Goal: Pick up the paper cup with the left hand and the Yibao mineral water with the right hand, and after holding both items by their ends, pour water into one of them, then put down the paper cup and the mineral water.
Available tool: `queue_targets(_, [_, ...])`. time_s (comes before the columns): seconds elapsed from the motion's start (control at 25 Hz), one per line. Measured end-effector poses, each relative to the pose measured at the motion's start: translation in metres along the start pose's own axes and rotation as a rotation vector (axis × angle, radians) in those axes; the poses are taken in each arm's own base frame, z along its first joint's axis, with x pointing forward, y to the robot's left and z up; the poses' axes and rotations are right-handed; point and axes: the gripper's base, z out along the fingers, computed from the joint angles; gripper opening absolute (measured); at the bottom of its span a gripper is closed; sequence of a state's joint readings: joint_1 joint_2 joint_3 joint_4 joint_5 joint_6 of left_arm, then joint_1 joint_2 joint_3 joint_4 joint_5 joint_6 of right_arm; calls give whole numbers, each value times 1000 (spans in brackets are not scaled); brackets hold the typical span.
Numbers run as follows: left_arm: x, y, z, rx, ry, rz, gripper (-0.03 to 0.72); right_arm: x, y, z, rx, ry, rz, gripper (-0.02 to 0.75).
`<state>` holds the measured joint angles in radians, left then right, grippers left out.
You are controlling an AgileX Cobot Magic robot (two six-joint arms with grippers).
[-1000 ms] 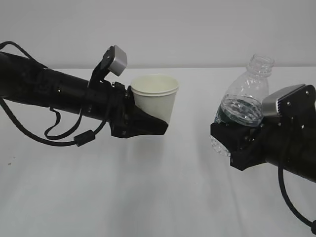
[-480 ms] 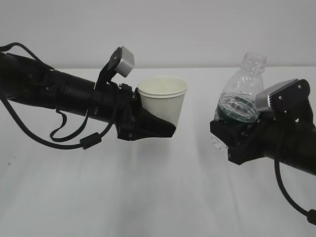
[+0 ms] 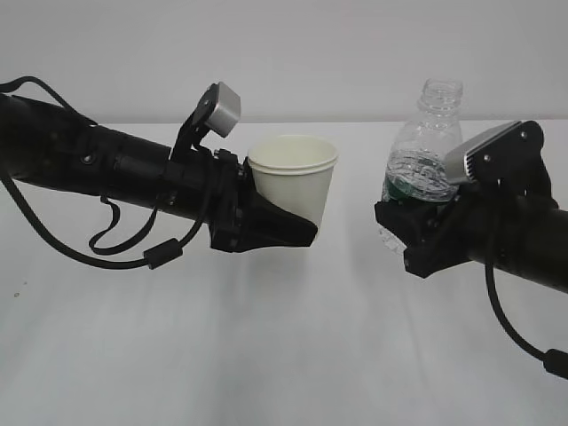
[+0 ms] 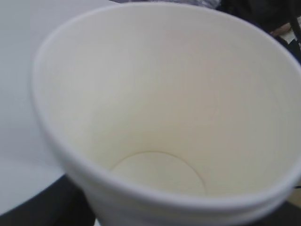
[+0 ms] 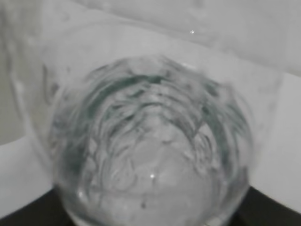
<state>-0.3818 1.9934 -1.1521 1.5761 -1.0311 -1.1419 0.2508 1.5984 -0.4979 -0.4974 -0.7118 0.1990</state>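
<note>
I had the left hand (image 3: pixel 282 232) clamped on the paper cup (image 3: pixel 293 182), right hand (image 3: pixel 417 238) gripping the Yibao mineral water (image 3: pixel 424 155); pouring remained, cup looked dry.

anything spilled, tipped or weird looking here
Nothing stands out. The paper cup sits upright and dry inside in the left pincer; the uncapped Yibao mineral water stands nearly upright in the right pincer. No water shows on the table.
</note>
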Motion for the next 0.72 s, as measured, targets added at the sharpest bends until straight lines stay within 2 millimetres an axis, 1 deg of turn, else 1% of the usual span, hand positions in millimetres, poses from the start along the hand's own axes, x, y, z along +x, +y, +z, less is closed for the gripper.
queue_targets(0.72, [-2,0,0,-4,-18,94,454,-26,-14,16,22,53,-144,402])
